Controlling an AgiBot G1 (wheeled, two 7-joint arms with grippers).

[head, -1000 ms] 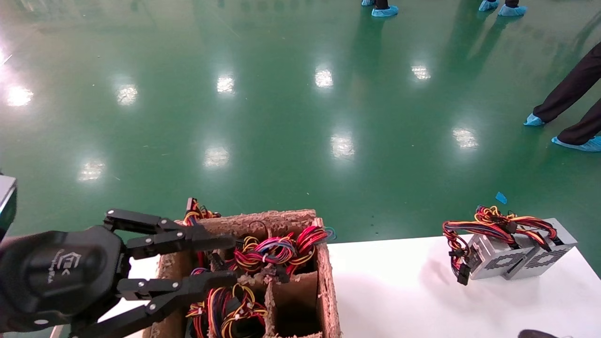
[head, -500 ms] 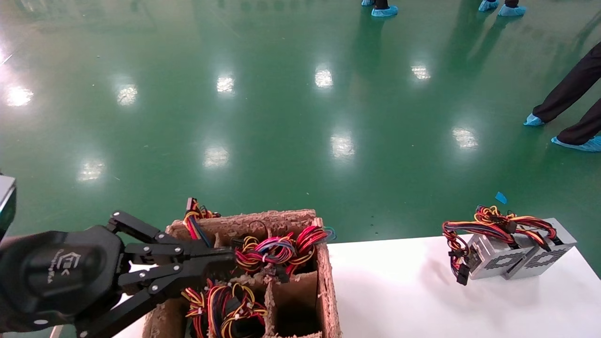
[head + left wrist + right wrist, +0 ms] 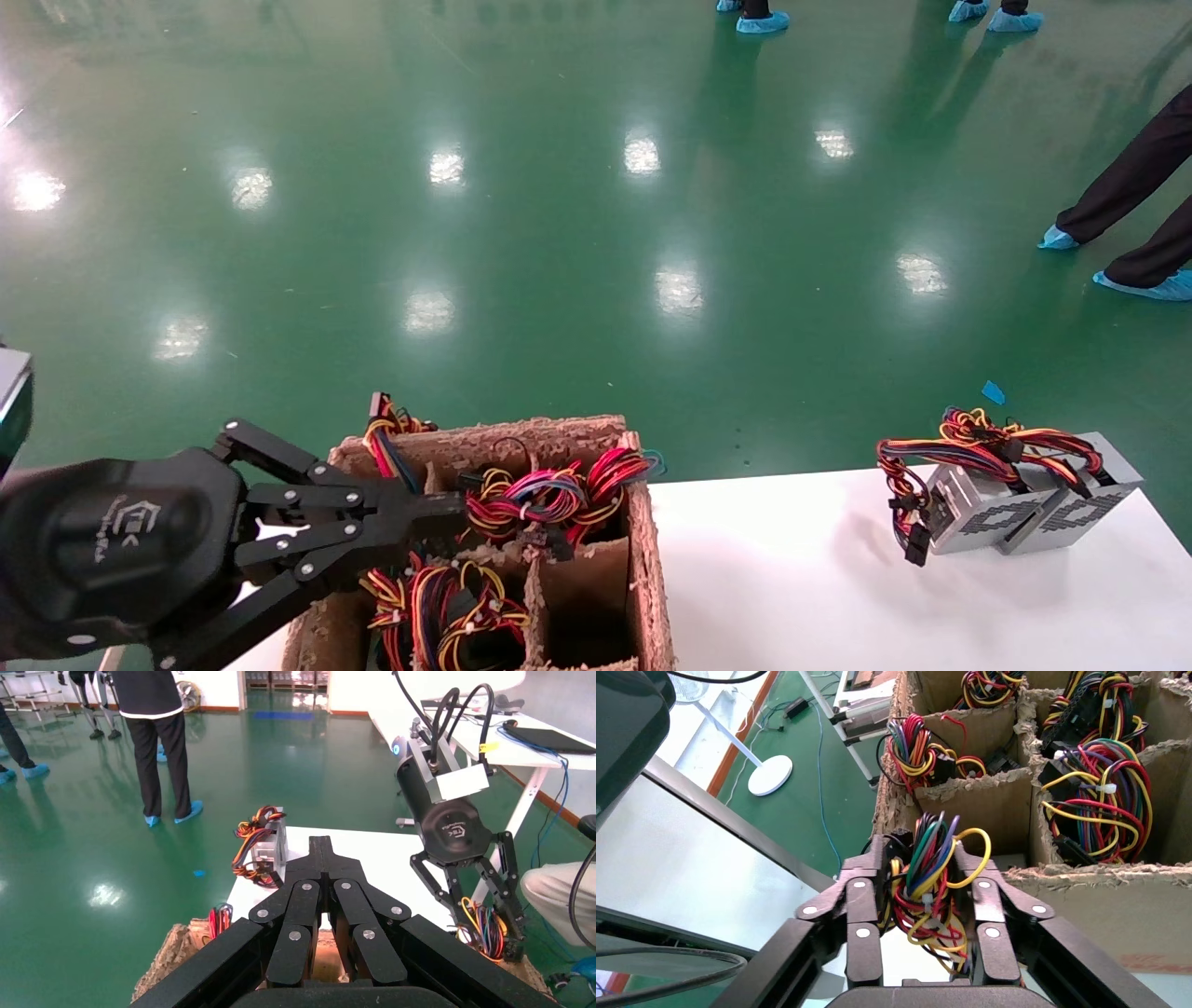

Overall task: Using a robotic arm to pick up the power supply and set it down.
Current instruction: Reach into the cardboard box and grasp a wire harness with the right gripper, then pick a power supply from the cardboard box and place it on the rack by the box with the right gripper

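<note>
Head view: left end effector (image 3: 438, 508) closed, empty; wrist views: right end effector (image 3: 926, 881) grips wire bundle (image 3: 932, 874).

Black left gripper (image 3: 438, 508): fingers pressed together, reaching over the divided cardboard box (image 3: 643, 540). Black right gripper (image 3: 925, 881): clamped around a multicoloured wire bundle (image 3: 930, 881).

No wording can be made out for certain. A pale logo mark sits on the black housing of the left gripper (image 3: 438, 508), and a similar one on the right gripper (image 3: 492, 941), both too small to read.
</note>
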